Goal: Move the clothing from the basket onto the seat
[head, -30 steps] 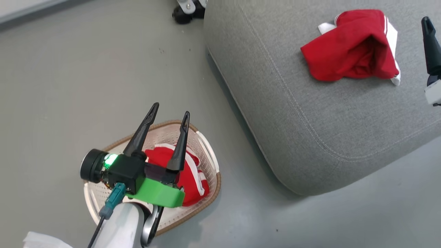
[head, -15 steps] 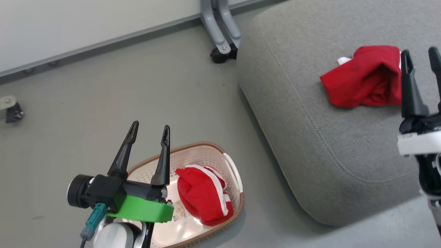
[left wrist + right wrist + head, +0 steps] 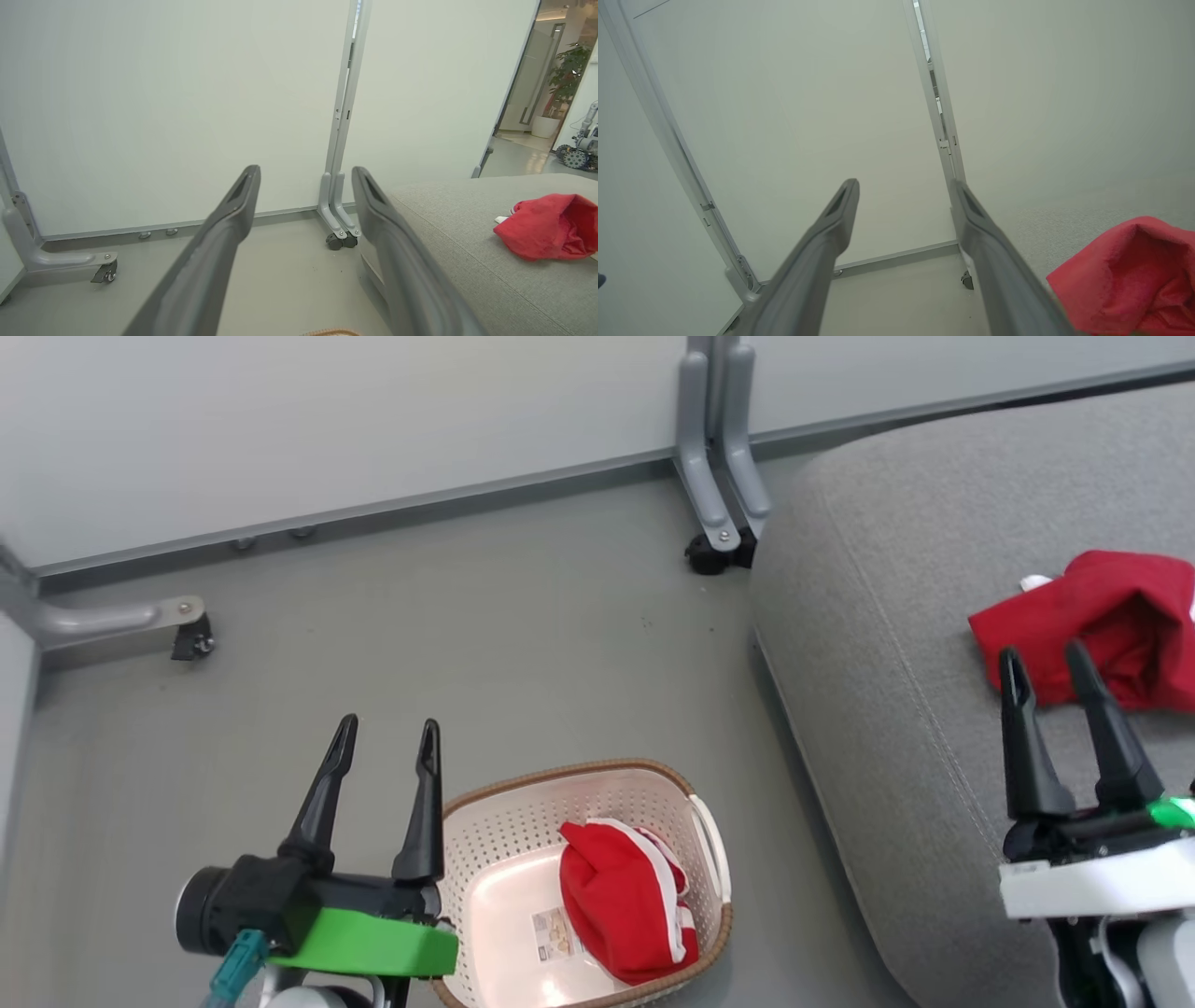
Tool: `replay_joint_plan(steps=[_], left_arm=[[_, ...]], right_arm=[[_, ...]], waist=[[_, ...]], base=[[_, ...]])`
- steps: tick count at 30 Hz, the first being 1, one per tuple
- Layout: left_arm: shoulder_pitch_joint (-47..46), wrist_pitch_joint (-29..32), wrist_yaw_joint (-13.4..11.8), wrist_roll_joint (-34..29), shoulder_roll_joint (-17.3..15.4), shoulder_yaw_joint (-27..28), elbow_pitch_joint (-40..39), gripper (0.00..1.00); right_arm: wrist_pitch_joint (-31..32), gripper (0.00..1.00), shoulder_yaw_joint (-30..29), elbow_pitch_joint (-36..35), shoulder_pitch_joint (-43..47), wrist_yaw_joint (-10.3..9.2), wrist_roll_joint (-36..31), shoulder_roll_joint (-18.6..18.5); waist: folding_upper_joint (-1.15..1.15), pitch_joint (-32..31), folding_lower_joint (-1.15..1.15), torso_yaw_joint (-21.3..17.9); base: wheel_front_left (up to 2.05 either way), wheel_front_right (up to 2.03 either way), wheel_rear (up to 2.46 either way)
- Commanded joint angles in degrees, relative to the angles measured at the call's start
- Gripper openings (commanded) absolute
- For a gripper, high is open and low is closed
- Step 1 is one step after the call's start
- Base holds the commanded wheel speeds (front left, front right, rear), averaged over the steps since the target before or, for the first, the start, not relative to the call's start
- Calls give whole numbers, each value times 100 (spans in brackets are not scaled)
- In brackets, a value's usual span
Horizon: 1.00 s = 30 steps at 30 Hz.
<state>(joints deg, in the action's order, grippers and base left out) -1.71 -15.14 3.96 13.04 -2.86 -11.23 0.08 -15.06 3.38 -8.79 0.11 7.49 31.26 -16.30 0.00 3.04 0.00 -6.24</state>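
Two red garments, one basket (image 3: 579, 771), one grey seat (image 3: 887, 616), basket just right of the left jaws held one white-trimmed garment (image 3: 624, 905), other garment (image 3: 1111, 621) lay on the seat just beyond the right jaws, both jaws spread wide and empty

Basket (image 3: 513, 821) near rim beyond the bottom edge; label (image 3: 557, 931) print probably illegible.

Head camera looks down at floor (image 3: 485, 644); wrist cameras face the partition wall (image 3: 163, 93); all share the seat (image 3: 896, 569).
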Motion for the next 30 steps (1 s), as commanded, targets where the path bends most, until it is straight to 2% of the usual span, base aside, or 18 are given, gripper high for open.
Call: replay_joint_plan(steps=[1,7,13,19,30], left_arm=[[116,0,-65,107,-7,64,-13,100],[356,0,-198,471,-7,255,77,100],[549,0,-302,160,-7,309,252,100],[652,0,-356,146,-8,355,422,100],[790,0,-431,159,-8,299,534,100]], right_arm=[[-17,100,16,-65,137,0,-89,107],[-17,100,120,-44,501,0,-347,431],[-17,100,76,19,665,0,-804,652],[-17,100,51,145,772,0,-1092,806],[-17,100,-41,229,771,0,-1134,910]], waist=[[0,-192,0,221],[0,-312,0,364],[0,-355,0,500],[0,-373,0,604],[0,-349,0,723]], base=[[0,0,0],[0,0,0],[0,0,0],[0,0,0],[0,0,0]])
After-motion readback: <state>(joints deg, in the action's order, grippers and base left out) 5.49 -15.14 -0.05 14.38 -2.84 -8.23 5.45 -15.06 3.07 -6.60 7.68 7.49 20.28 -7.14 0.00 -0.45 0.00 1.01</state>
